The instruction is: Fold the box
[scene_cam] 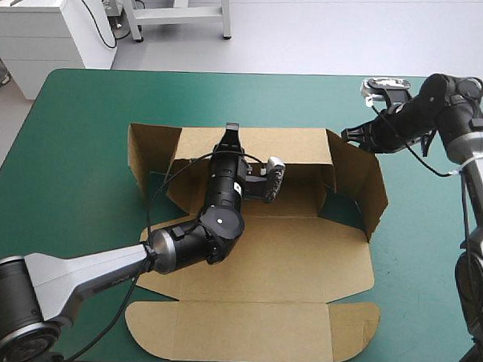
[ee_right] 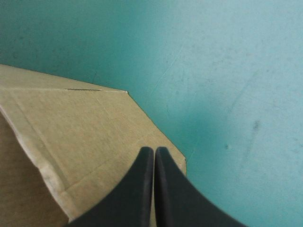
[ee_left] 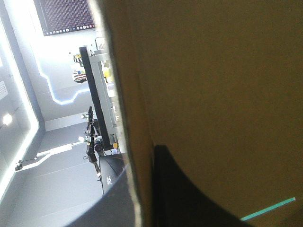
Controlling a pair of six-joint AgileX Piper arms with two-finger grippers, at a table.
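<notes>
Two walls of the brown box (scene_cam: 270,254) stand mid-table, its matte base flat on the teal-green cover (scene_cam: 83,142). Left gripper (scene_cam: 230,131) pinches the far wall; right gripper (ee_right: 154,150), fingers pressed together, meets the angled right flap.

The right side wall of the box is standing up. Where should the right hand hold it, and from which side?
Probably the top free edge of the right side wall, near its middle, from above, one finger on each face. The wall is a thin sheet standing on edge, hinged to the far wall only along its side fold.
</notes>
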